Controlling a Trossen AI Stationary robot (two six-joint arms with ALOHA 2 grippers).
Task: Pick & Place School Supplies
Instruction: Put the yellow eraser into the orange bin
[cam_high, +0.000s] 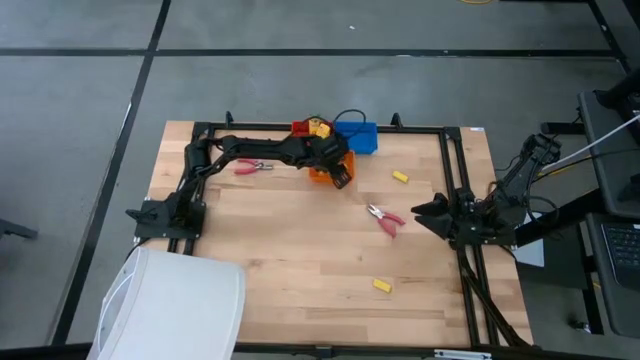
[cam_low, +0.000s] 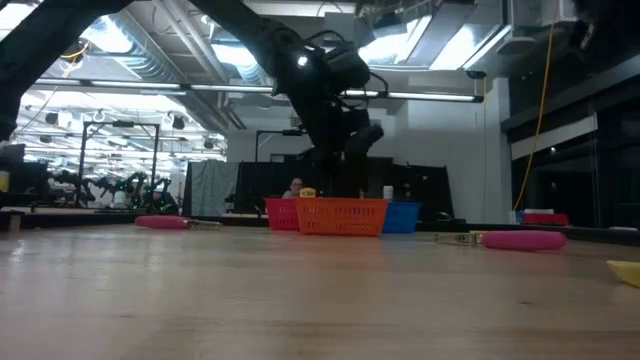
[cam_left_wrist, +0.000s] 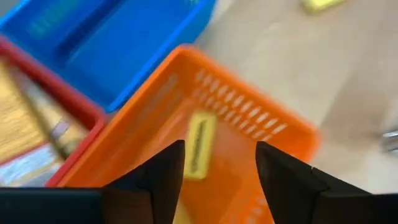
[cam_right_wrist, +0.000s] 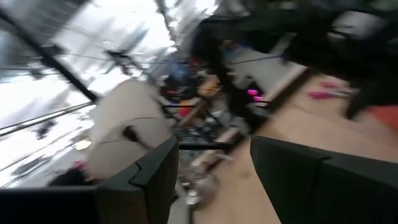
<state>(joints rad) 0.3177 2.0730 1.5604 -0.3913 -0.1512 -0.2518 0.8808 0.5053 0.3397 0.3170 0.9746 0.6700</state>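
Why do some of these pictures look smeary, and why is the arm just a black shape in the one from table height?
Low view: bright ceiling lights behind leave the left arm's gripper a dark silhouette over the orange bin. Left wrist view: motion blur softens the orange bin's rim and the yellow packet inside. Right wrist view: the room is heavily streaked. High view: evenly lit, sharp.

Two black jointed arms (cam_high: 270, 150) with dark wedge-shaped fingers (cam_left_wrist: 155, 180).

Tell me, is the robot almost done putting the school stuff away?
Not yet. One yellow block already lies in the orange bin, and the left end effector hovers open above it. Left on the table: two yellow blocks and two pink-handled tools. The right end effector is moving, open, at the table's right edge.
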